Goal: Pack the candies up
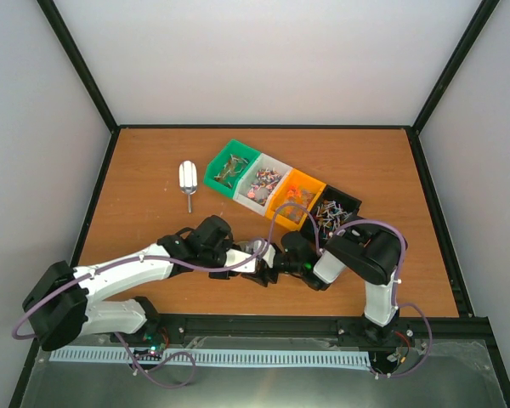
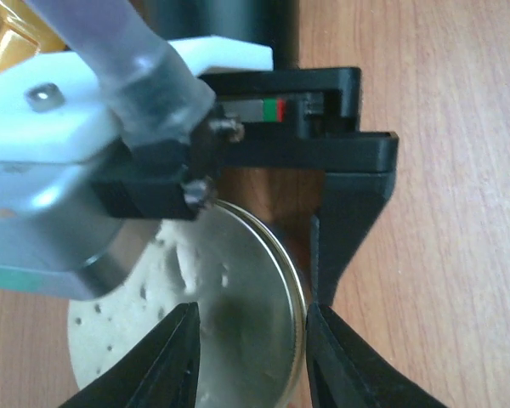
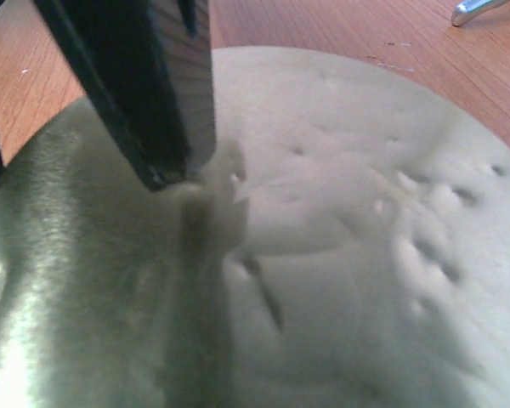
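Observation:
The candies (image 1: pixel 261 181) lie in heaps in a row of small bins at the back of the table, untouched. Both arms meet low at the table's near middle. There my right gripper (image 1: pixel 282 260) holds a round tin (image 2: pixel 238 297) that has a shiny gold-rimmed lid and a dimpled metal face (image 3: pixel 391 212). One of its fingers (image 2: pixel 348 221) stands against the rim and the other is hidden. My left gripper (image 2: pixel 251 357) straddles the shiny lid with its jaws apart, one fingertip (image 3: pixel 157 110) resting on the dimpled face. The tin fills the right wrist view.
The green bin (image 1: pixel 218 175), the white bin (image 1: pixel 276 164), the orange bin (image 1: pixel 313 183) and the black bin (image 1: pixel 350 204) stand side by side in a slanted row. A metal scoop (image 1: pixel 187 178) lies to their left.

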Tool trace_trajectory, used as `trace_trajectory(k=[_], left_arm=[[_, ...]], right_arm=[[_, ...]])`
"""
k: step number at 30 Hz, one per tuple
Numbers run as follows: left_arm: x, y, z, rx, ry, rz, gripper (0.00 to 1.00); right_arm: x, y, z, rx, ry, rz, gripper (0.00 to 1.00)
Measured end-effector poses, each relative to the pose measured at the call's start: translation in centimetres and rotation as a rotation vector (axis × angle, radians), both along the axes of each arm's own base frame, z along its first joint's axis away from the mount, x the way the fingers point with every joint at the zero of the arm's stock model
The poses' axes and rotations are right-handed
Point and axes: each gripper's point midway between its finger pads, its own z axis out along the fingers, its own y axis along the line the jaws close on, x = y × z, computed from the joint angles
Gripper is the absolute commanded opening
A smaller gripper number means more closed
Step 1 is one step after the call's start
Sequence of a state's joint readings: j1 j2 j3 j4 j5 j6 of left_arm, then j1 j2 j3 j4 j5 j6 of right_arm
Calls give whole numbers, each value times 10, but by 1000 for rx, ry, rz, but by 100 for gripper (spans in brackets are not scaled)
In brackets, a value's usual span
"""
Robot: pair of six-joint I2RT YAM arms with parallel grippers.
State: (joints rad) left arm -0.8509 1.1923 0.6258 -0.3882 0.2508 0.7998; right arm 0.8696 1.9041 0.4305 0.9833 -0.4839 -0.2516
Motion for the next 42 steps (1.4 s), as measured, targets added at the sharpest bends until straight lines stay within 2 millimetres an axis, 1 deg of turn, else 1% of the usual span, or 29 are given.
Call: trace_trajectory(k=[2, 7, 11, 15, 19, 23, 25, 26, 28, 30, 32, 34, 35, 37, 40, 42], left_arm=[[2, -3, 1, -10, -10, -1, 36], [4, -6, -3, -5, -8, 4, 27], [5, -3, -2, -2, -32, 7, 24], [5, 9, -4, 6, -70, 18, 24], [8, 21, -5, 16, -106, 29, 23], [14, 30, -4, 18, -105, 54, 23], [18, 37, -3, 26, -108, 84, 24], [20, 46, -4, 47, -107, 110, 26], [16, 58, -7, 67, -95, 129, 27], [8, 63, -5, 66, -84, 124, 28], [2, 61, 1, 47, -82, 105, 29], [-3, 55, 3, 39, -72, 80, 33], [-4, 53, 3, 40, -64, 77, 35], [-10, 43, -1, 44, -36, 52, 35], [-12, 31, -7, 50, 1, 45, 35], [-13, 24, -5, 41, 13, 39, 35]], right_arm=[[0, 0, 0, 0, 0, 0, 58], [0, 0, 0, -1, 1, -1, 58], [1, 0, 0, -2, 0, -7, 58], [1, 0, 0, -2, -1, -6, 58], [1, 0, 0, -2, 0, -6, 58], [2, -1, 0, -3, -1, -10, 57], [2, -1, 0, -3, -1, -11, 57], [1, 0, 0, -1, 2, -4, 57], [0, 0, 0, 0, 3, 0, 57], [0, 0, 0, 1, 4, 1, 57], [0, 0, 0, 1, 4, 1, 57], [0, 0, 0, 1, 4, 1, 57], [0, 0, 0, 1, 4, 1, 57], [0, 0, 0, 1, 4, 1, 57], [0, 0, 0, 0, 5, -3, 57], [3, -1, 0, 0, 4, -14, 57]])
